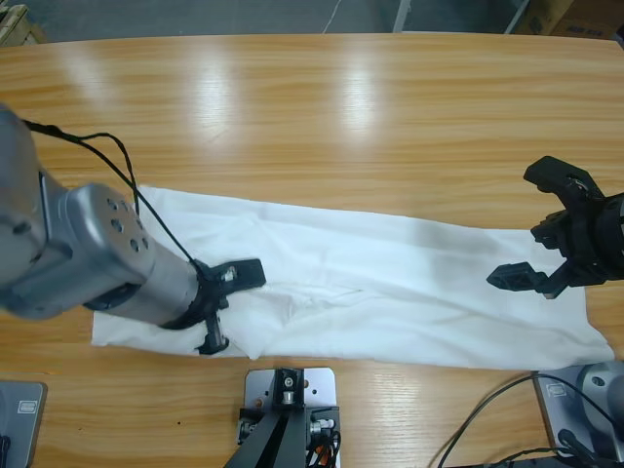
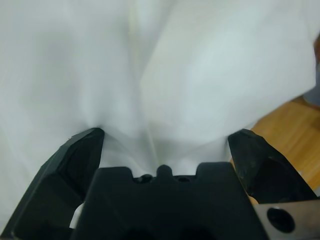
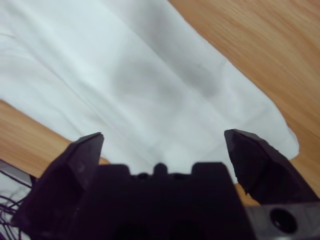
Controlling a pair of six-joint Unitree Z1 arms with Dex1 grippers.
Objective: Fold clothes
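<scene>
Plain white T-shirt (image 1: pixel 390 292) on honey-brown wooden table (image 1: pixel 312 107).

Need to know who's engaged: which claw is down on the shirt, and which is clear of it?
The left claw is down on the shirt, open; the right claw hangs open over its far end.

The left arm (image 1: pixel 93 253) is a thick silver-grey tube with round dimples on its joint cap and a thin black cable looping along it, ending in a black two-jawed left claw (image 1: pixel 222 305); the right claw (image 1: pixel 564 229) is likewise black and angular.
</scene>
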